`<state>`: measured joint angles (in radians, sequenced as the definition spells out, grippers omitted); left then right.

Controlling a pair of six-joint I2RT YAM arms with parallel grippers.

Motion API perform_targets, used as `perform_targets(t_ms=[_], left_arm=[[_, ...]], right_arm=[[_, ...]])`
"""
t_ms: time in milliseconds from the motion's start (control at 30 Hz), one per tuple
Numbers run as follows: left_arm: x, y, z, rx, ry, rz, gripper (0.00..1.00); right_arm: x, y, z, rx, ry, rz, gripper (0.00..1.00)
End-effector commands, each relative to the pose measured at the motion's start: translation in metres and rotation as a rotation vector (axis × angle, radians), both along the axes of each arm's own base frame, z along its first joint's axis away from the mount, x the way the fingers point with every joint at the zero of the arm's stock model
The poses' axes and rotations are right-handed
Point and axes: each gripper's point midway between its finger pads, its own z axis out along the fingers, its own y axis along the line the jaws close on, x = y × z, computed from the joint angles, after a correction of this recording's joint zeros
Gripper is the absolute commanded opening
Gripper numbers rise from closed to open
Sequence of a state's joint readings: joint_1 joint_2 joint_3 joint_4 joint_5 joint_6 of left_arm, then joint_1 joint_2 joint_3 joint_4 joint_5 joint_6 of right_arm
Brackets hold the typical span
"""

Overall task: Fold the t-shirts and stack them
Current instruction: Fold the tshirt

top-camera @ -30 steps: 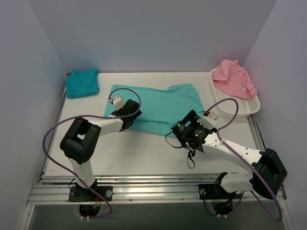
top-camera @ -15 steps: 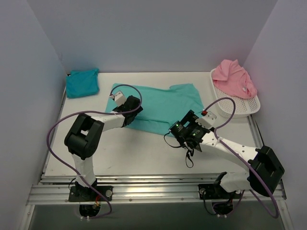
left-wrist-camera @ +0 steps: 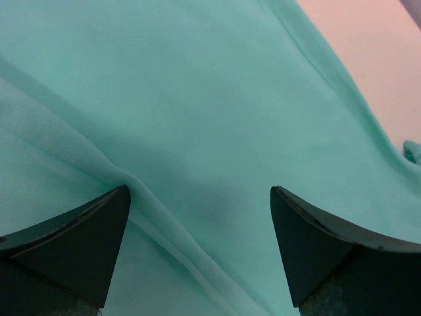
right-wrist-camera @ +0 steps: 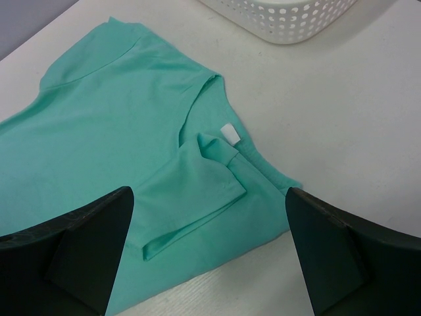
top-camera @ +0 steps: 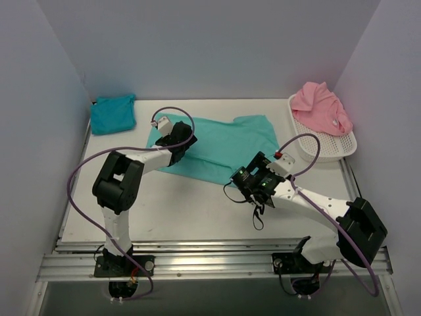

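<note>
Across mid-table, the limp, light sea-green t-shirt (top-camera: 223, 146) likely wants pinching at its edges, with left gripper (left-wrist-camera: 198, 197) and right gripper (right-wrist-camera: 209, 197) both gaping empty.

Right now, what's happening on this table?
Both arms are at the sea-green t-shirt, spread mid-table. The left gripper is open, low over its left side; the right gripper is open by the near right edge. Neither holds cloth. The turquoise-blue t-shirt lies folded far left; the pink t-shirt is heaped on the white basket.
</note>
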<state>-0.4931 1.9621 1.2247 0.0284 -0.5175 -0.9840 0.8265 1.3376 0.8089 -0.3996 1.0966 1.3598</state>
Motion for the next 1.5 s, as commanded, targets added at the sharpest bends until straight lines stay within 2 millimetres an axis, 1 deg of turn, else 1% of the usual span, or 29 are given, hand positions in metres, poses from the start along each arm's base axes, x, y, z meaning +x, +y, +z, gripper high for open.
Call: perform_targets(t_ms=[0,33,67,133,200,233,333,367,433,467,500,533,567,633,667,700,733,767,800,833,867,900,933,967,1067,1200,1400,1433,1467], left_arm=[[0.031,-0.006,0.009,-0.033,-0.047,-0.013,0.96],[0.042,-0.008,0.017,-0.048,-0.068,-0.014,0.96],[0.046,-0.007,0.007,-0.051,-0.051,-0.012,0.96],[0.060,-0.012,0.015,-0.070,-0.076,-0.015,0.96],[0.071,-0.013,0.013,-0.077,-0.076,-0.020,0.96],[0.083,-0.016,0.027,-0.092,-0.106,-0.023,0.96],[0.102,-0.015,0.037,-0.101,-0.125,-0.042,0.96],[0.112,-0.016,0.057,-0.098,-0.162,-0.058,0.96],[0.117,-0.014,0.081,-0.093,-0.205,-0.068,0.96],[0.116,-0.011,0.112,-0.082,-0.260,-0.080,0.96],[0.113,-0.009,0.128,-0.073,-0.292,-0.078,0.95],[0.109,-0.005,0.142,-0.064,-0.316,-0.079,0.95],[0.097,0.000,0.170,-0.054,-0.362,-0.087,0.95],[0.080,0.010,0.191,-0.034,-0.394,-0.072,0.94],[0.065,0.018,0.220,-0.034,-0.439,-0.068,0.94],[0.052,0.023,0.207,-0.019,-0.407,-0.069,0.94],[0.042,0.026,0.205,-0.016,-0.400,-0.067,0.94],[0.027,0.033,0.221,-0.033,-0.426,-0.053,0.94],[0.017,0.037,0.218,-0.037,-0.420,-0.051,0.94],[0.004,0.043,0.189,-0.022,-0.366,-0.047,0.94],[-0.008,0.048,0.197,-0.043,-0.382,-0.039,0.94],[-0.015,0.050,0.191,-0.047,-0.379,-0.039,0.94],[-0.024,0.053,0.172,-0.037,-0.343,-0.045,0.94],[-0.031,0.056,0.173,-0.038,-0.343,-0.045,0.94],[-0.045,0.061,0.164,-0.027,-0.310,-0.049,0.94],[-0.061,0.065,0.163,-0.042,-0.314,-0.059,0.94],[-0.074,0.069,0.169,-0.049,-0.328,-0.067,0.94],[-0.075,0.069,0.171,-0.051,-0.333,-0.071,0.94],[-0.076,0.069,0.171,-0.050,-0.332,-0.072,0.94]], right_arm=[[0.001,-0.010,0.010,-0.040,-0.040,-0.032,0.96],[0.000,-0.012,0.011,-0.041,-0.041,-0.035,0.96],[-0.001,-0.013,0.013,-0.036,-0.049,-0.036,0.96],[-0.002,-0.015,0.014,-0.034,-0.051,-0.041,0.96],[-0.002,-0.019,0.016,-0.030,-0.057,-0.049,0.96],[-0.002,-0.020,0.017,-0.025,-0.061,-0.050,0.96],[-0.003,-0.022,0.017,-0.029,-0.065,-0.056,0.96],[-0.003,-0.023,0.017,-0.029,-0.067,-0.059,0.96],[-0.003,-0.025,0.019,-0.040,-0.072,-0.065,0.96],[-0.004,-0.025,0.019,-0.036,-0.078,-0.066,0.95],[-0.004,-0.025,0.020,-0.040,-0.080,-0.066,0.95],[-0.004,-0.025,0.021,-0.035,-0.085,-0.065,0.95],[-0.004,-0.024,0.022,-0.058,-0.071,-0.047,0.95],[-0.002,-0.008,0.026,-0.036,-0.080,0.018,0.96],[0.000,0.000,0.025,-0.043,-0.070,0.072,0.96],[0.001,0.007,0.024,-0.021,-0.068,0.111,0.95],[0.001,0.011,0.026,0.020,-0.075,0.153,0.95],[0.002,0.028,0.020,0.086,-0.049,0.249,0.94],[0.003,0.037,0.015,0.118,-0.071,0.315,0.91],[0.002,0.042,0.014,0.161,-0.079,0.355,0.88],[0.002,0.042,0.020,0.208,-0.105,0.375,0.86],[0.000,0.047,0.016,0.240,-0.093,0.408,0.82],[-0.001,0.047,0.015,0.257,-0.091,0.406,0.82],[-0.002,0.046,0.014,0.260,-0.081,0.404,0.83],[-0.005,0.041,0.002,0.259,-0.028,0.373,0.88],[0.000,0.034,-0.015,0.333,-0.004,0.363,0.89],[0.012,0.028,-0.059,0.398,0.106,0.335,0.90],[0.015,0.018,-0.072,0.407,0.135,0.301,0.90],[0.016,0.018,-0.077,0.425,0.150,0.309,0.90]])
